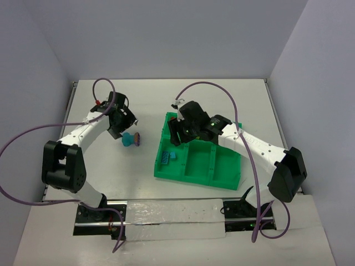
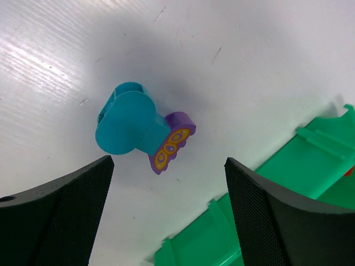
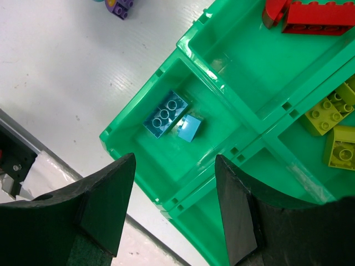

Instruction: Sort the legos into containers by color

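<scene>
White arms (image 1: 83, 130), black joints (image 1: 64, 164), purple cables (image 1: 208, 83), black left gripper (image 2: 167, 162).

The bright green moulded plastic tray (image 3: 222, 87) is gleaming glossy along its walls. The white, finely lined table (image 2: 66, 61) is showing a soft sheen. The teal and purple smooth plastic toy piece (image 2: 125, 124) is looking satiny. The black fingers (image 2: 61, 216) of the left gripper (image 2: 169, 160) are showing matt, fine-meshed faces.
</scene>
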